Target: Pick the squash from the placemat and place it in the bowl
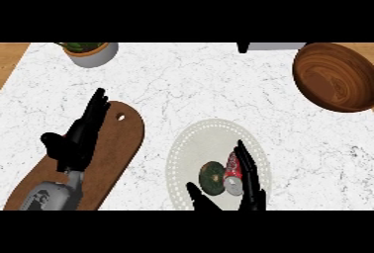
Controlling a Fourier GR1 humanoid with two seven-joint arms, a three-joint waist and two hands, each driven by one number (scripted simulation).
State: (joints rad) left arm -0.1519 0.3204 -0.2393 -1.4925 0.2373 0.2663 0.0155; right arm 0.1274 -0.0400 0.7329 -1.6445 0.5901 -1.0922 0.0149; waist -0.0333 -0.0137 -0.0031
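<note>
A dark green squash lies on the round pale placemat, with a red can right beside it. My right hand comes in from the lower edge over the placemat, fingers straight along the can's right side and thumb left of the squash, so both lie in the gap. It is open and holds nothing. The brown wooden bowl sits at the far right. My left hand rests open over the wooden cutting board on the left.
A white pot with a green plant stands at the back left. A grey and black object shows at the back edge, near the bowl. White marble counter stretches between placemat and bowl.
</note>
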